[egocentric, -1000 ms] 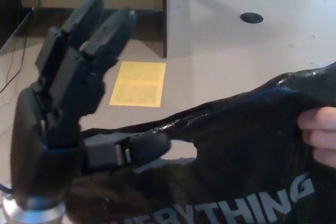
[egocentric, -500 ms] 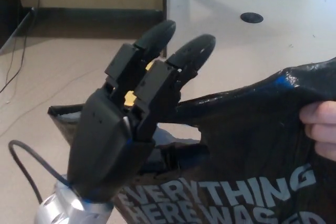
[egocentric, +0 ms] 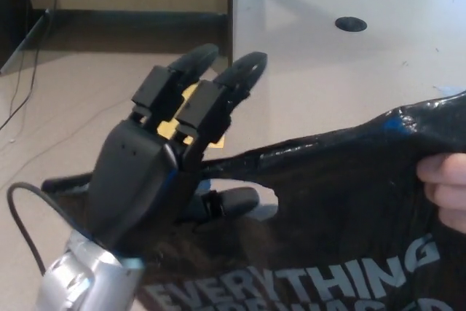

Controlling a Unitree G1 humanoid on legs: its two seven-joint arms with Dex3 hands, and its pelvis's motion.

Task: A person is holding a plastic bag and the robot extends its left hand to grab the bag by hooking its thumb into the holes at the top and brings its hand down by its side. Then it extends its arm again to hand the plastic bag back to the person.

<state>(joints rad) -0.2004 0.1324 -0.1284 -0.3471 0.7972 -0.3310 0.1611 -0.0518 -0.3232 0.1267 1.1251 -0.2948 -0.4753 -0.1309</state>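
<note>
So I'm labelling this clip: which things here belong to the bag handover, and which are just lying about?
Belongs to the job:
left hand
black plastic bag
person's hand holding the bag

Just lying about:
yellow sheet on the floor
cable
round black grommet

Since a second ago the left hand [egocentric: 156, 162] turns its back toward the camera and sits lower and nearer the bag [egocentric: 342, 202], its two fingers [egocentric: 218, 92] now pointing up and to the right. Its thumb [egocentric: 229, 200] pokes right at the bag's hole. The bag's top edge hangs lower, showing less white lettering.
</note>
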